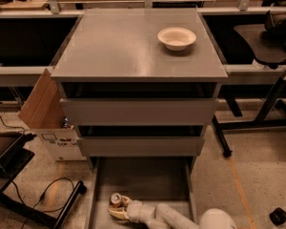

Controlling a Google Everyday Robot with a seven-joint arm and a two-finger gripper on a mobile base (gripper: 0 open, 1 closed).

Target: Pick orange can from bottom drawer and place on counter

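Camera view: one hand against one orange can in bottom drawer; grip unclear.

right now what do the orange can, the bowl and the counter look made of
Orange can: likely metal, shiny silver top. White bowl: matte, perhaps paper or plastic. Counter: smooth grey, soft sheen, probably painted metal or laminate. The gripper sits at the can in the bottom drawer.

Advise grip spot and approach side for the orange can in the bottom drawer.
Grip the orange can across its round body, below the silver top: it stands upright in the bottom drawer, close to the left wall. Probably best to come from the open front-right, where the gripper sits beside it.
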